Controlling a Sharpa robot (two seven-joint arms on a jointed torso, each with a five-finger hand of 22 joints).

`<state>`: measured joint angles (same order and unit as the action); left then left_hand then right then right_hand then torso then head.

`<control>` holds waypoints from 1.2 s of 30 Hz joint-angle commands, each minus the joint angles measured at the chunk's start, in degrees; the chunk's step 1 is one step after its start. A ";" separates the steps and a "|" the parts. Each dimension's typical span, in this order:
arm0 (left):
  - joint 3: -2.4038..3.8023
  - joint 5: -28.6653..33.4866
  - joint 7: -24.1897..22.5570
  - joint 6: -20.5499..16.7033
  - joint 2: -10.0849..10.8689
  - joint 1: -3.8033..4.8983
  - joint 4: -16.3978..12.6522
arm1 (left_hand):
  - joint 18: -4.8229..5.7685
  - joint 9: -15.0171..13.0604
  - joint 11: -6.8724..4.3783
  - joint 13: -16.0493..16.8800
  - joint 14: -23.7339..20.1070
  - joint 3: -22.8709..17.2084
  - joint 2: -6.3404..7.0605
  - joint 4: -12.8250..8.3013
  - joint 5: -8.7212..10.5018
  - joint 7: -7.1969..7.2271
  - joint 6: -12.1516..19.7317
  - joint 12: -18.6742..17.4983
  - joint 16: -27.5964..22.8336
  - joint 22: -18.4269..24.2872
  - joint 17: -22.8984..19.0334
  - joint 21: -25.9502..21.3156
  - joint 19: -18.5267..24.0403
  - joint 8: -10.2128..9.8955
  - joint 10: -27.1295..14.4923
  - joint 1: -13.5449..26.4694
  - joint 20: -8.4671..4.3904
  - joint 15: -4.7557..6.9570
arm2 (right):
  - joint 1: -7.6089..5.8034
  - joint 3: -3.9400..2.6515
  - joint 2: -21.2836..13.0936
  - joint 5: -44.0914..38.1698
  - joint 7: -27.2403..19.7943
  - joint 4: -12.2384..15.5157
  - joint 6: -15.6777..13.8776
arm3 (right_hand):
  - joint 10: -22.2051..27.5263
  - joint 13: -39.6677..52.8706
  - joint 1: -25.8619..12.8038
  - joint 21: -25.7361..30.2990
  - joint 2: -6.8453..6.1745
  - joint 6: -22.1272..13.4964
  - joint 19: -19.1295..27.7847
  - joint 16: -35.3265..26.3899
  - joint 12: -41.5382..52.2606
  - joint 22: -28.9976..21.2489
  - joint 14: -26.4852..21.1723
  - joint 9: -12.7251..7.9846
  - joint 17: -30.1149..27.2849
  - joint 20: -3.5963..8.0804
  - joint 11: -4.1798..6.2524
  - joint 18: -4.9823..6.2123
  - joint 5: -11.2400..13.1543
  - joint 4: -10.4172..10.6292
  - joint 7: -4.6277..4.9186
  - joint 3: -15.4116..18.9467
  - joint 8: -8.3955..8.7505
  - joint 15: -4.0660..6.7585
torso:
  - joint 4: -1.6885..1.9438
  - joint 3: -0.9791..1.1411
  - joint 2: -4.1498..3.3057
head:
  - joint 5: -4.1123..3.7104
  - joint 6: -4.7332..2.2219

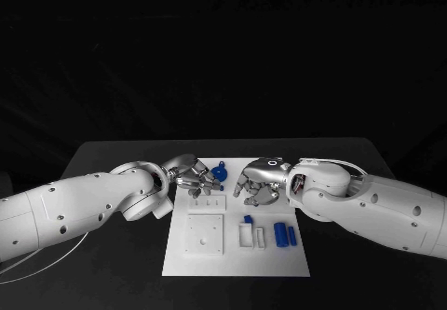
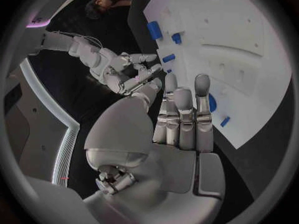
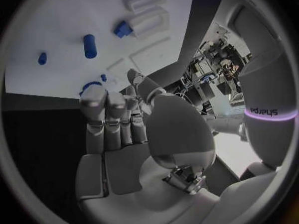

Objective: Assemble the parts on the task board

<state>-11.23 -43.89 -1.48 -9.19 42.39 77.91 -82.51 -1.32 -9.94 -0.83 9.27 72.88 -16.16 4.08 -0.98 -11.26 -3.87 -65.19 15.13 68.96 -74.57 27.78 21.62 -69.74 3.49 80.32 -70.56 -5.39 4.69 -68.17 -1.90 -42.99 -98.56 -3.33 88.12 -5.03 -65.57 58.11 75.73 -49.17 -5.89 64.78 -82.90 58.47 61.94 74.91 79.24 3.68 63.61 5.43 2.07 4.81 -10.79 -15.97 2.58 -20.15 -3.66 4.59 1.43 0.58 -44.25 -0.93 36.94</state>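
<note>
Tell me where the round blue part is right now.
In the head view, the round blue part lies at the white task board's far edge, between the left hand and right hand.

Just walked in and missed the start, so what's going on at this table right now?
The robot is working over the white task board on the black table. Both hands hover above the board's far end: the left hand and the right hand flank a round blue part lying there. Neither hand seems to hold anything; their fingers are apart. Nearer the robot, two blue cylinders lie on the board beside a white block with a blue piece at its end.
</note>
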 commanded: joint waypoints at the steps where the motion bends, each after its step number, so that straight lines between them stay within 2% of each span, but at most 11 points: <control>1: 0.02 1.78 -1.67 -1.78 0.06 0.01 -0.17 | -0.81 0.51 0.05 -0.12 -0.10 0.32 0.03 0.25 0.18 -0.17 -0.36 -0.09 -0.35 -0.24 -0.07 -0.51 -0.55 0.27 -0.50 -0.52 -0.11 -0.38 | 0.08 0.56 0.00 -11.44 -0.36 0.91 -2.54 | -0.11 0.03 0.78 -0.21 -0.33 -0.21 -0.10 0.02 -0.36 5.63 0.30 -0.05 0.08 0.26 0.37 -0.69 0.47 -0.03 -0.34 0.35 0.12 0.20 | 0.03 0.02 -0.02 | -0.13 0.17; 3: 0.02 1.95 -1.84 -1.99 0.08 0.01 -0.16 | -0.80 0.58 0.08 -0.15 -0.18 0.38 0.09 0.29 0.18 -0.19 -0.37 -0.13 -0.42 -0.27 -0.09 -0.60 -0.56 0.26 -0.59 -0.51 -0.09 -0.41 | 0.10 1.19 0.07 -13.24 0.09 1.15 -2.65 | -0.19 0.02 1.02 -0.12 -0.53 -0.50 -0.12 -0.05 -0.47 5.61 0.36 -0.06 0.05 0.22 0.46 -0.69 0.91 -0.08 -0.64 0.29 0.12 0.21 | 0.05 0.02 -0.03 | -0.17 0.20; 6: 0.02 2.26 -2.25 -2.49 0.08 0.01 -0.10 | -0.79 0.89 0.20 -0.29 -0.51 0.71 0.29 0.39 0.24 -0.27 -0.33 -0.20 -1.02 -0.25 -0.36 -1.30 -0.37 0.27 -1.00 -0.57 0.04 -0.53 | 0.14 2.68 0.29 -15.76 0.78 1.16 -2.83 | -0.37 -0.04 1.32 0.04 -1.11 -0.95 -0.17 -0.19 -0.81 5.58 0.50 -0.05 0.00 0.23 0.60 -0.72 1.95 -0.02 -1.04 -0.29 0.11 0.26 | 0.08 -0.02 0.00 | -0.21 0.28; 7: 0.02 2.30 -2.30 -2.55 0.07 0.01 -0.08 | -0.79 0.90 0.20 -0.29 -0.52 0.72 0.29 0.39 0.24 -0.27 -0.33 -0.19 -1.04 -0.25 -0.37 -1.33 -0.37 0.27 -1.00 -0.58 0.04 -0.53 | 0.15 2.87 0.32 -16.03 0.85 1.13 -2.86 | -0.38 -0.05 1.36 0.09 -1.18 -0.99 -0.17 -0.24 -0.85 5.58 0.49 -0.06 -0.02 0.22 0.62 -0.73 2.11 -0.03 -1.10 -0.37 0.11 0.26 | 0.07 -0.02 0.03 | -0.22 0.30; 8: 0.02 2.47 -2.45 -2.75 0.09 0.01 -0.04 | -0.79 1.06 0.23 -0.35 -0.53 0.89 0.34 0.43 0.23 -0.29 -0.32 -0.16 -1.34 -0.21 -0.52 -1.73 -0.46 0.27 -1.09 -0.63 0.08 -0.56 | 0.22 3.55 0.45 -17.03 1.14 1.02 -2.94 | -0.37 -0.09 1.49 0.17 -1.34 -1.17 -0.17 -0.31 -0.97 5.56 0.49 -0.06 -0.05 0.22 0.66 -0.73 2.60 -0.07 -1.22 -0.60 0.12 0.27 | 0.07 -0.02 0.06 | -0.18 0.33; 14: 0.02 2.95 -2.77 -3.12 0.23 0.00 -0.02 | -0.74 1.37 0.25 -0.48 -0.40 1.27 0.34 0.51 0.22 -0.30 -0.40 0.00 -1.60 -0.36 -0.59 -2.68 -0.87 0.25 -1.22 -0.77 0.08 -0.56 | 0.57 4.89 0.94 -19.18 1.62 0.55 -3.19 | -0.43 -0.22 1.96 0.63 -2.26 -2.18 -0.17 -0.64 -1.54 5.51 0.53 -0.07 -0.15 0.24 0.84 -0.76 3.58 -0.06 -1.82 -2.09 0.11 0.33 | 0.08 0.04 -0.06 | -0.13 0.27; 20: 0.02 3.25 -2.93 -3.20 0.26 0.00 -0.02 | -0.73 1.43 0.24 -0.51 -0.40 1.40 0.34 0.57 0.21 -0.27 -0.44 0.04 -1.64 -0.50 -0.57 -2.98 -1.00 0.28 -1.28 -0.76 0.08 -0.57 | 0.79 6.03 1.48 -20.16 1.81 0.10 -3.07 | -0.46 -0.16 1.79 0.62 -2.43 -2.41 -0.21 -0.62 -1.66 5.53 0.57 -0.08 -0.06 0.27 0.92 -0.82 3.60 -0.05 -2.00 -2.70 0.11 0.36 | 0.16 -0.01 -0.07 | -0.04 0.36; 26: 0.02 3.39 -2.97 -3.15 0.29 0.00 -0.01 | -0.73 1.43 0.25 -0.53 -0.39 1.45 0.32 0.58 0.23 -0.25 -0.50 0.06 -1.64 -0.56 -0.56 -3.10 -1.06 0.29 -1.33 -0.79 0.08 -0.57 | 0.96 6.72 1.70 -21.38 2.39 -0.59 -2.94 | -0.44 -0.65 2.35 0.56 -2.91 -2.48 -0.20 -0.68 -2.26 5.55 0.60 -0.08 -0.02 0.34 1.00 -0.88 5.46 -0.20 -2.21 -5.13 0.11 0.41 | 0.09 0.05 -0.09 | 0.04 0.54; 30: 0.02 3.49 -3.00 -3.10 0.29 0.00 0.00 | -0.72 1.42 0.25 -0.53 -0.39 1.55 0.28 0.61 0.23 -0.22 -0.58 0.11 -1.65 -0.68 -0.54 -3.30 -1.15 0.30 -1.39 -0.78 0.08 -0.57 | 1.01 6.88 1.65 -22.28 3.12 -1.07 -2.64 | -0.47 -1.06 2.33 0.33 -3.56 -2.33 -0.14 -0.64 -2.54 5.55 0.64 -0.09 0.08 0.38 1.01 -0.86 6.04 -0.22 -2.26 -7.48 0.14 0.43 | 0.07 0.04 -0.06 | 0.09 0.60; 36: 0.02 3.60 -3.01 -3.03 0.32 0.00 0.04 | -0.72 1.42 0.25 -0.53 -0.39 1.55 0.28 0.61 0.23 -0.22 -0.58 0.11 -1.65 -0.68 -0.54 -3.30 -1.15 0.30 -1.39 -0.78 0.08 -0.57 | 1.06 6.94 1.48 -23.57 3.67 -1.31 -1.81 | -0.48 -1.32 2.24 0.07 -3.73 -1.90 -0.10 -0.56 -2.55 5.58 0.69 -0.06 0.15 0.35 1.00 -0.87 6.58 -0.26 -2.25 -8.72 0.10 0.38 | 0.03 0.08 -0.06 | 0.05 0.72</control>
<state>-11.24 -40.99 -3.66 -11.95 42.72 77.90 -82.40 -1.31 -8.56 -0.54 8.79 72.57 -14.96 4.30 -0.39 -11.26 -4.08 -65.40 15.13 67.56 -74.94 27.27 18.49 -70.55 3.49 79.38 -70.79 -5.44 4.38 -67.18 5.01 -41.46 -119.51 -0.61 86.83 -7.79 -66.05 56.83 78.06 -48.83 -9.13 62.63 -82.90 58.13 59.59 74.95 79.64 3.69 63.68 5.41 2.57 4.83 -4.44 -16.25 0.46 -28.43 -3.66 4.99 1.51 0.62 -44.32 -0.79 37.61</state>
